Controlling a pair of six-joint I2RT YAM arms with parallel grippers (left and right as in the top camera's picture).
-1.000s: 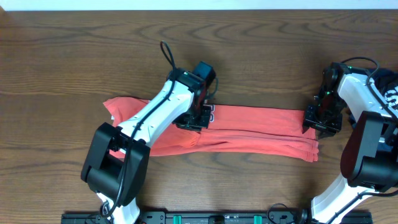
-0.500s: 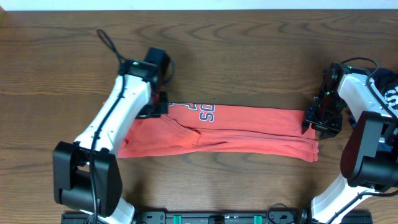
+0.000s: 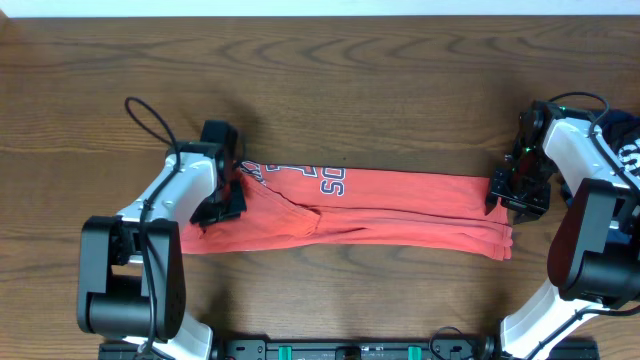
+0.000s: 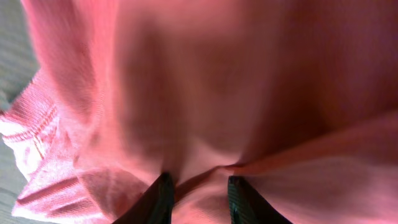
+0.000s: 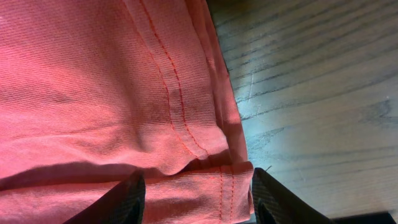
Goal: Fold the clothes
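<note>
The red-orange T-shirt (image 3: 400, 210) lies as a long narrow band across the table, with grey-white lettering (image 3: 330, 181) showing on its upper left part. My left gripper (image 3: 225, 197) sits on the band's left end. In the left wrist view its fingers (image 4: 198, 196) are slightly apart at a fold of the shirt (image 4: 217, 81). My right gripper (image 3: 516, 192) is at the band's right end. In the right wrist view its fingers (image 5: 196, 196) are spread wide over the stitched hem (image 5: 93, 74). No neck tag shows.
The dark wooden table (image 3: 400, 90) extends beyond the shirt at the back and front. A black rail (image 3: 350, 350) runs along the front edge. A black-and-white patterned object (image 3: 630, 150) sits at the right edge. The left arm's cable (image 3: 140, 115) loops at the back left.
My left gripper has moved left from the band's middle to its left end, uncovering the lettering. The shirt's left end now reaches less far. The right arm has not moved.
</note>
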